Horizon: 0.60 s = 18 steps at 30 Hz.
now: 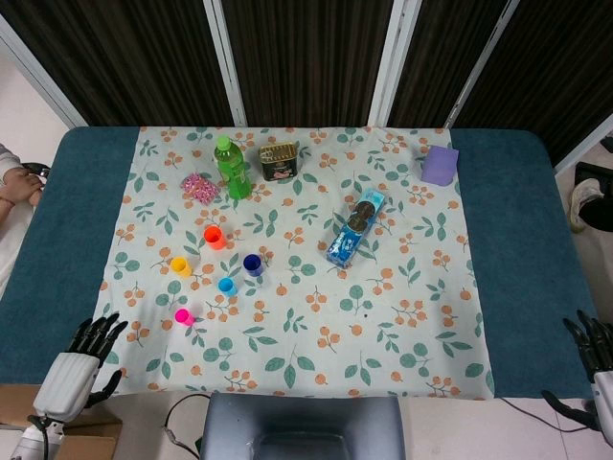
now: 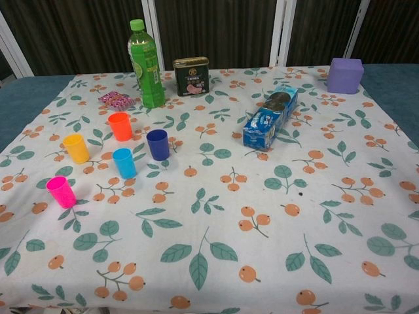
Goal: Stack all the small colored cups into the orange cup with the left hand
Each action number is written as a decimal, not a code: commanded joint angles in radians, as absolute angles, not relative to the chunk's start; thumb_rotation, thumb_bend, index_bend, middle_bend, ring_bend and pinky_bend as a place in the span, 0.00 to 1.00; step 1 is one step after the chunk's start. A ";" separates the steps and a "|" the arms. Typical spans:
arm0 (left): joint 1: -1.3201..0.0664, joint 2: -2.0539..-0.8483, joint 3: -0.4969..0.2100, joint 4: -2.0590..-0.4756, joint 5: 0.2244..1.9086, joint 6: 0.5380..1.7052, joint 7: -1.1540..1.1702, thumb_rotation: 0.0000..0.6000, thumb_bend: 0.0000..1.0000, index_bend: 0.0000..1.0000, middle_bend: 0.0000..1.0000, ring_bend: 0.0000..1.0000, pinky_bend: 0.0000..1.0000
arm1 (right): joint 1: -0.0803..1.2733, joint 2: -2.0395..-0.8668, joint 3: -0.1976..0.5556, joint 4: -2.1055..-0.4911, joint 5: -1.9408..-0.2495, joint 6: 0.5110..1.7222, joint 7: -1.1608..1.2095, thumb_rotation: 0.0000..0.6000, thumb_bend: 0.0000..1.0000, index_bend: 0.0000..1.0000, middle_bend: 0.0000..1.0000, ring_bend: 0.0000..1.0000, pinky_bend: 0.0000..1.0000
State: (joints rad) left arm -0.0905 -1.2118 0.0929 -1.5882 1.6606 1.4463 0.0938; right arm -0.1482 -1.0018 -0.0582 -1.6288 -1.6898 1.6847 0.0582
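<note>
**Five cups standing apart, both hands off the desk**

Your left hand point(image 1: 84, 356) hangs at the near left corner, just off the desk point(image 1: 517, 240), fingers spread apart and holding nothing. Your right hand point(image 1: 596, 356) sits at the near right corner, partly cut off by the frame edge; its fingers look extended and empty too. Neither hand shows in the chest view.

The orange cup point(image 2: 120, 126) stands upright on the floral cloth point(image 2: 216, 216), left of centre, just in front of the green bottle point(image 2: 145, 64). The other cups are all upright and separate around it: the yellow cup point(image 2: 76, 148) to its left and nearer you, the dark blue cup point(image 2: 158, 144) to its right, the light blue cup point(image 2: 124, 163) between those two and closer to you, and the pink cup point(image 2: 61, 191) nearest the front edge on the left. None touch each other, and nothing is nested.

Beyond the cups you have a pink patterned packet point(image 2: 116, 99) beside the bottle, a dark tin point(image 2: 191, 76) to the bottle's right, a blue biscuit pack point(image 2: 270, 118) lying near the middle, and a purple box point(image 2: 345, 75) at the far right.
</note>
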 commanded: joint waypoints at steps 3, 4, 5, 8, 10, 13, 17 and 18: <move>-0.093 -1.230 0.083 -1.565 1.688 1.475 0.072 1.00 0.41 0.00 0.00 0.00 0.03 | -0.147 -1.002 -0.057 -1.629 -1.683 1.678 0.051 1.00 0.19 0.00 0.00 0.00 0.00; -0.095 -1.240 0.079 -1.556 1.700 1.490 0.060 1.00 0.41 0.00 0.00 0.00 0.02 | -0.147 -1.002 -0.058 -1.630 -1.681 1.676 0.050 1.00 0.19 0.00 0.00 0.00 0.00; -0.096 -1.255 0.073 -1.543 1.717 1.511 0.040 1.00 0.41 0.00 0.00 0.00 0.03 | -0.146 -1.001 -0.058 -1.631 -1.679 1.674 0.052 1.00 0.19 0.00 0.00 0.00 0.00; -0.105 -1.331 0.041 -1.478 1.775 1.599 -0.045 1.00 0.41 0.00 0.00 0.00 0.06 | -0.147 -1.000 -0.055 -1.632 -1.671 1.674 0.055 1.00 0.19 0.00 0.00 0.00 0.00; -0.120 -1.395 0.003 -1.447 1.780 1.635 -0.080 1.00 0.41 0.00 0.06 0.04 0.17 | -0.145 -1.000 -0.053 -1.634 -1.667 1.670 0.057 1.00 0.19 0.00 0.00 0.00 0.00; -0.172 -1.470 -0.060 -1.443 1.779 1.639 -0.095 1.00 0.41 0.02 0.37 0.40 0.62 | -0.143 -1.000 -0.049 -1.635 -1.660 1.665 0.056 1.00 0.19 0.00 0.00 0.00 0.00; -0.265 -1.465 -0.110 -1.560 1.667 1.437 -0.040 1.00 0.41 0.07 0.84 0.92 1.00 | -0.141 -1.000 -0.043 -1.637 -1.649 1.664 0.055 1.00 0.19 0.00 0.00 0.00 0.00; -0.295 -1.456 -0.131 -1.612 1.621 1.372 -0.017 1.00 0.41 0.08 0.89 0.96 1.00 | -0.141 -1.001 -0.041 -1.638 -1.645 1.663 0.053 1.00 0.19 0.00 0.00 0.00 0.00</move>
